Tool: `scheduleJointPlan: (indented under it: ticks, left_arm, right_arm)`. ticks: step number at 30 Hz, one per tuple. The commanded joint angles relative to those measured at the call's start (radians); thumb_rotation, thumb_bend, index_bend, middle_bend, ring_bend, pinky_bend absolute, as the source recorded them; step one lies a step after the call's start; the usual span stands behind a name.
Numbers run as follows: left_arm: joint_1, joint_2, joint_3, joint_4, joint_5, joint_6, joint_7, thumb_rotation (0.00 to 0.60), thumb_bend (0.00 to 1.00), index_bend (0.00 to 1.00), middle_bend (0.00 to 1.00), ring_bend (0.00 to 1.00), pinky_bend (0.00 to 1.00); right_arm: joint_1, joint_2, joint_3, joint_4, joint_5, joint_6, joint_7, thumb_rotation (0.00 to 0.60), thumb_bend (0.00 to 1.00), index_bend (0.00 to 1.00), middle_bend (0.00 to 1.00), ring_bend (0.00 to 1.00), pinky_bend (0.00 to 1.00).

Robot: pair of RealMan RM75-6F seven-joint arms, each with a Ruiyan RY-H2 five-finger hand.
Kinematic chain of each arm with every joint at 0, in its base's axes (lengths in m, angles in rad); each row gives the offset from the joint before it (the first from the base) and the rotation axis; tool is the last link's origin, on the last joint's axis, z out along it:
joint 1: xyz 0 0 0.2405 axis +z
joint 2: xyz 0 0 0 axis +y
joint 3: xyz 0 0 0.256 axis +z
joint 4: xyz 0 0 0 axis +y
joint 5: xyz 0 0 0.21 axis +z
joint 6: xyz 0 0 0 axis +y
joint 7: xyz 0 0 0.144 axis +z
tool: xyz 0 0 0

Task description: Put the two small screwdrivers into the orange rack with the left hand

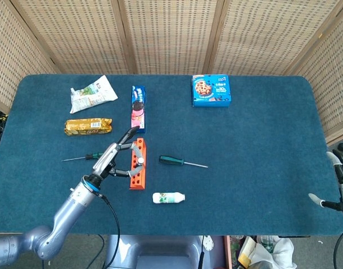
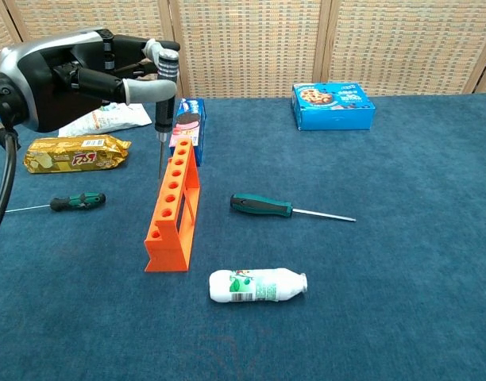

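The left hand grips one small screwdriver upright, tip down just beside the orange rack, the second small screwdriver lies on the table left of the rack, and the right hand hangs with fingers apart, empty.

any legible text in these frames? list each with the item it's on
Nothing reads cleanly at this resolution.
Gold snack pack: large red and white lettering, too blurred to spell.
Blue cookie box: white logo on the lid, unreadable.
Blue and pink cookie sleeve: print too small.
White pouch: green print, unreadable.
White bottle: green label and a barcode patch, too small.
Orange rack, screwdrivers: no markings visible.
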Motion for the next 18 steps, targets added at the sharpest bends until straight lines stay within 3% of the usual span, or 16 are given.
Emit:
scheduleJointPlan:
  ticks: [1,18]
  left_arm:
    - [-0.002,0.000,-0.001,0.002,0.001,-0.001,-0.001,0.600,0.36,0.66,0.00,0.00,0.00]
    - [-0.012,-0.015,-0.006,0.023,-0.007,-0.003,-0.006,0.600,0.36,0.66,0.00,0.00,0.00]
  right_arm:
    - [0.000,0.000,0.000,0.000,0.000,0.000,0.001,0.600,0.00,0.00,0.00,0.00,0.00]
    - [0.001,0.001,0.000,0.001,0.001,-0.004,0.004,0.600,0.00,0.00,0.00,0.00,0.00]
